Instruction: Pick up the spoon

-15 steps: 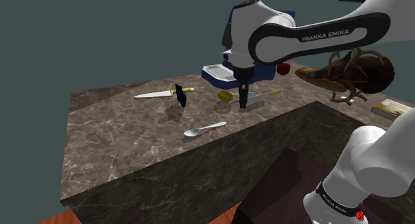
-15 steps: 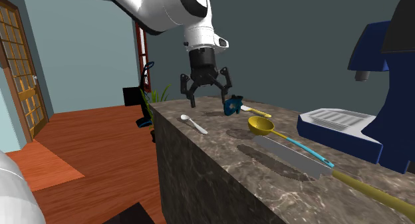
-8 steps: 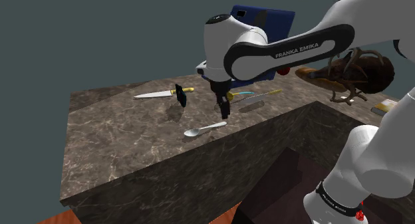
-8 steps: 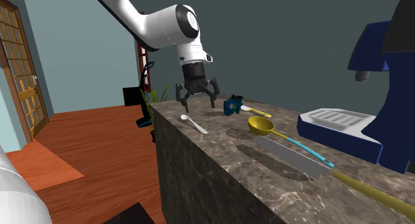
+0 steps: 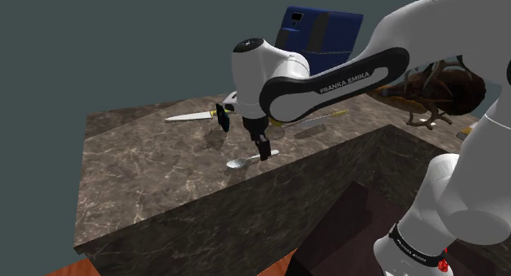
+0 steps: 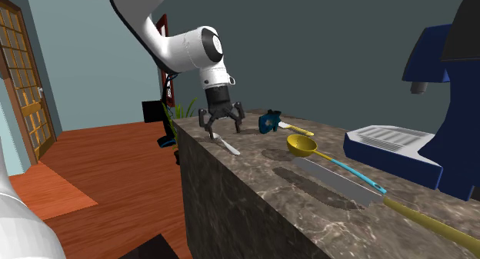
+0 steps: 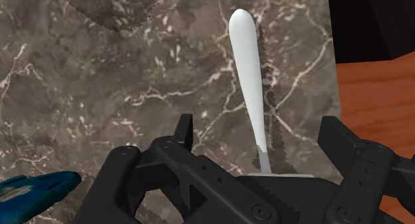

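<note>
Lying flat on the dark veined counter [image 5: 147, 176], close to its long edge above the wooden floor [image 6: 108, 180], the white spoon [image 5: 242, 161] is found with its length running roughly along that edge. The black gripper [image 5: 264, 150] is held low over the spoon's handle, pointed down at the counter, and its fingers [image 6: 205, 119] are spread wide, one on each side of the spoon; nothing is gripped and no contact with the spoon can be made out. In the wrist view the spoon [image 7: 249, 83] is seen passing between the two fingers [image 7: 339, 139], its slim rounded end stretched away from the gripper [image 7: 259, 126] and its other end hidden beneath the gripper's body. A small blue object [image 6: 268, 123] is set farther in from the edge, near the gripper, and a knife [image 5: 190, 116] with a yellow handle is laid just beside it, toward the counter's far edge. Further along the counter, toward the blue machine [image 6: 454, 104] and its white tray [image 6: 385, 137], a yellow ladle [image 6: 302, 146] and a grey blade [image 6: 331, 180] with a yellow handle are placed, well apart from the spoon. A brown antlered object [image 5: 434, 82] is seen beyond the arm [image 5: 327, 78] at the shoulder view's right. A panelled door [image 6: 19, 73] is seen at the second exterior view's left, past the floor.
</note>
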